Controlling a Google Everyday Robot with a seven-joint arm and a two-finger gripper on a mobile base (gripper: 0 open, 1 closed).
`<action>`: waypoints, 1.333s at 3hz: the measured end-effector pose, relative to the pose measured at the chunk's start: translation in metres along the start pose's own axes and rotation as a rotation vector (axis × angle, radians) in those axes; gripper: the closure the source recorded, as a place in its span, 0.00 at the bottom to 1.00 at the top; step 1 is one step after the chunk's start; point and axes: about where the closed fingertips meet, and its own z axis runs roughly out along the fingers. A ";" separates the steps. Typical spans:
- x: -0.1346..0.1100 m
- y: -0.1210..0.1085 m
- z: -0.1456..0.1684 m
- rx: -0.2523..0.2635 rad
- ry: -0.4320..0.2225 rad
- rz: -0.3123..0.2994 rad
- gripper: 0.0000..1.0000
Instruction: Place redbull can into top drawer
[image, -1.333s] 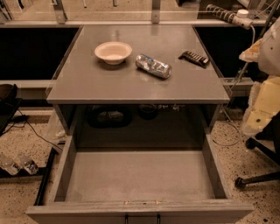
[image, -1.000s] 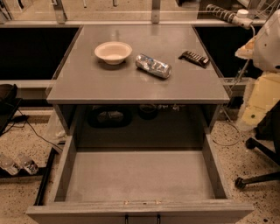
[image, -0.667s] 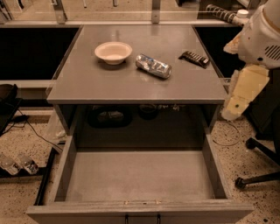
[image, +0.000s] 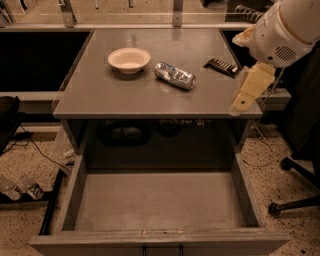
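The redbull can lies on its side on the grey tabletop, right of a white bowl. The top drawer is pulled out below the table's front edge, and its flat grey floor holds nothing. My gripper hangs from the white arm at the table's right edge, over the front right corner. It is to the right of the can and well apart from it, holding nothing that shows.
A dark ribbed flat bar lies at the tabletop's right side near the arm. A chair base stands on the floor at the right. Plastic bottles and cables lie on the floor at the left.
The arm has swung in from the right edge of the view, bringing the gripper leftward over the table's front right corner. The can, bowl and drawer have not moved.
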 end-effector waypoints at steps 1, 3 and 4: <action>-0.009 -0.012 0.009 0.075 -0.168 0.017 0.00; -0.009 -0.021 0.009 0.154 -0.240 0.048 0.00; -0.017 -0.038 0.028 0.159 -0.263 0.031 0.00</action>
